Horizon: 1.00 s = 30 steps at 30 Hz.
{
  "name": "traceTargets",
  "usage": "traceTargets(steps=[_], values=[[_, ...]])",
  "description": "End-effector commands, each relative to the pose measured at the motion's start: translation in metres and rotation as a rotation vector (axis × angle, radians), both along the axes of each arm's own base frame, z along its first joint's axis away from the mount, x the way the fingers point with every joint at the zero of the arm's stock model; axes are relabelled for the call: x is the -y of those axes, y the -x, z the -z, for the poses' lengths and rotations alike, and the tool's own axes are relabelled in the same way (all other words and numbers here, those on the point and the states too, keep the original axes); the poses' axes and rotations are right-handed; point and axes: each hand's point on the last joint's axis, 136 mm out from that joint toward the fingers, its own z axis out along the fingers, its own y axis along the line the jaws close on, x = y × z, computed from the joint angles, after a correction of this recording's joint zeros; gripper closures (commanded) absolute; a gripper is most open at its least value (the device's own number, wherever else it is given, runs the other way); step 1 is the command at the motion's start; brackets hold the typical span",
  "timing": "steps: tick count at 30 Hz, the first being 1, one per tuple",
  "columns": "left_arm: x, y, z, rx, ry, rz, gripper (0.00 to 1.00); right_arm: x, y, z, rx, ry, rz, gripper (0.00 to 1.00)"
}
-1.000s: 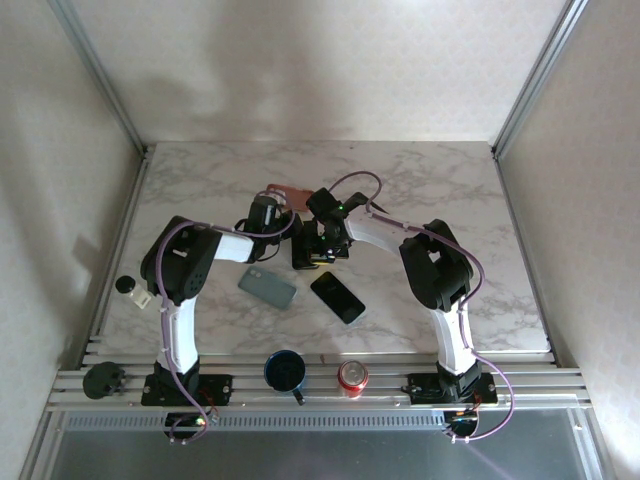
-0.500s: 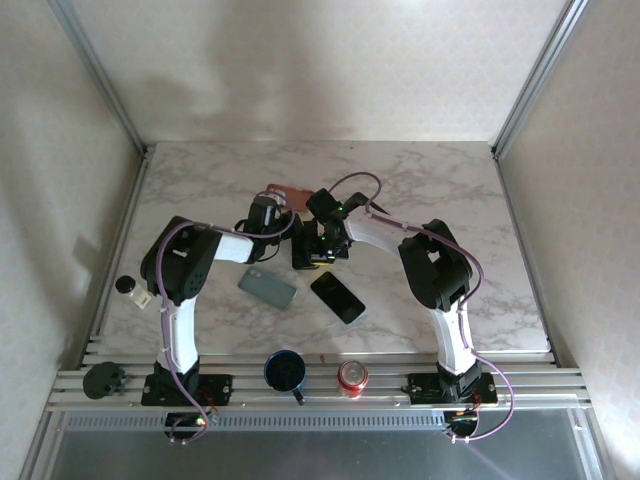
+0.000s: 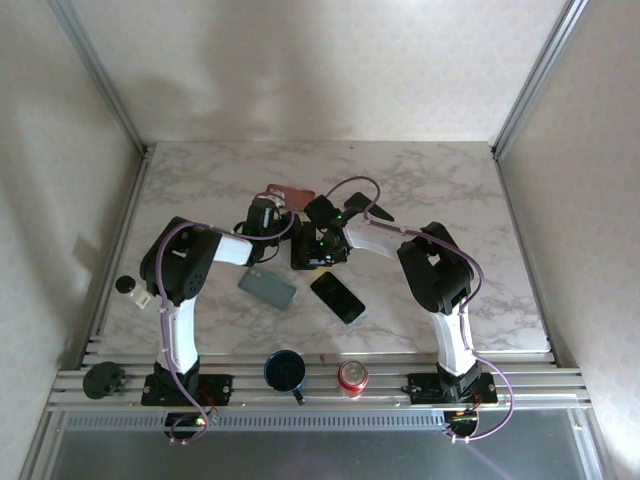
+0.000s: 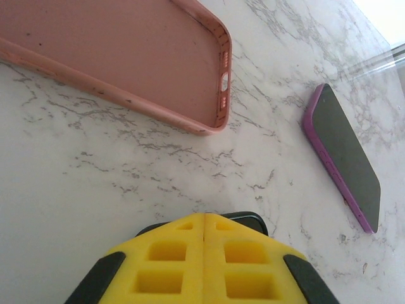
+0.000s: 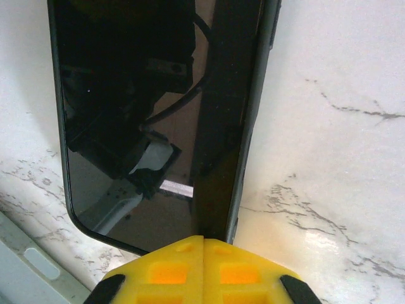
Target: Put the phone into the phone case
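Phone case (image 3: pixel 290 192), pink and empty, lies open side up toward the far middle of the worktop (image 3: pixel 450 200), with bare marble behind it and to both sides. Just nearer than the case a black phone (image 5: pixel 145 114) lies screen up, flat on the marble, apart from the case.

Nearer the arm bases lie a grey-green slab (image 3: pixel 268 288), phone or case I cannot tell, and beside it a second dark phone (image 3: pixel 337 297), both well clear of the pink case. A blue mug (image 3: pixel 285 372) and a red can (image 3: pixel 352 376) stand at the near rail between the two bases. A small bottle (image 3: pixel 128 286) sits at the left edge.

Both arms reach inward and meet over the middle. The left gripper (image 4: pixel 204 228) is clenched, its yellow pads pressed together on nothing, their tips over one end of the black phone; a purple-edged phone (image 4: pixel 345 158) lies off to one side in that wrist view. The right gripper (image 5: pixel 204 244) is likewise clenched and empty, its tip at the black phone's end edge; whether it touches I cannot tell.
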Motion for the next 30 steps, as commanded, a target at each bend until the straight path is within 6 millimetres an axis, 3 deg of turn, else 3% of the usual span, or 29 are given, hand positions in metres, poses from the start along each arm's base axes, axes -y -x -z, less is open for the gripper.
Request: traceTargets(steps=[1, 14, 30], values=[[-0.013, 0.044, 0.059, -0.222, -0.082, 0.018, 1.0, 0.052, 0.091, 0.115, -0.283, 0.298, -0.065, 1.0], [-0.05, 0.046, 0.045, -0.198, -0.076, -0.061, 1.0, 0.021, 0.044, 0.072, -0.151, 0.278, -0.117, 1.0], [-0.087, 0.008, 0.016, -0.139, -0.073, -0.148, 1.0, -0.043, -0.011, 0.047, -0.061, 0.162, -0.122, 1.0]])
